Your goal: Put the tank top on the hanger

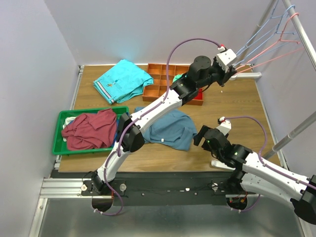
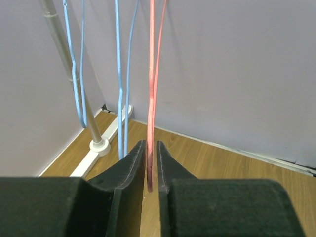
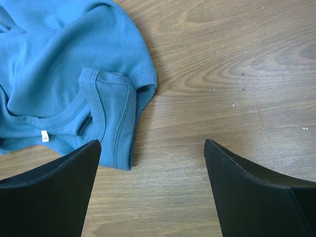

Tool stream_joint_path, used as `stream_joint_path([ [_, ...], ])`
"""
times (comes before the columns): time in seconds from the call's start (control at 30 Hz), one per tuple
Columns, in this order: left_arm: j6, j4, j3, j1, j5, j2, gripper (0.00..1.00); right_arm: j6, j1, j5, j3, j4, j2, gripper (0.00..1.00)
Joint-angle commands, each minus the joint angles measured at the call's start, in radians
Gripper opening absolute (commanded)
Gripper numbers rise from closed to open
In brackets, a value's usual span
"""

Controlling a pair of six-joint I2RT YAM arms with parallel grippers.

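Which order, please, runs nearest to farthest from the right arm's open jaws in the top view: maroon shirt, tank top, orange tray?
1. tank top, mid-table, close by on the left.
2. orange tray, toward the table's far edge.
3. maroon shirt, in the green bin at the far left.

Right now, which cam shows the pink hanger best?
Left wrist: the hanger is close up, its pink wire running between the jaws. Top external shows most of it, but thin and far, at upper right. Right wrist shows none of it, only the tank top.
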Motion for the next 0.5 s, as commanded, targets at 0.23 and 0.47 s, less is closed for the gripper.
stream_joint_path([
  [0.23,0.017,-0.018,0.011,-0.012,-0.026,0.02,0.21,-0.005,0.006,0.041,0.016,-0.012,-0.006,0.93],
  [0.47,0.043,0.005,0.0,-0.019,-0.049,-0.008,0.0,-0.005,0.007,0.042,0.017,-0.013,-0.004,0.93],
])
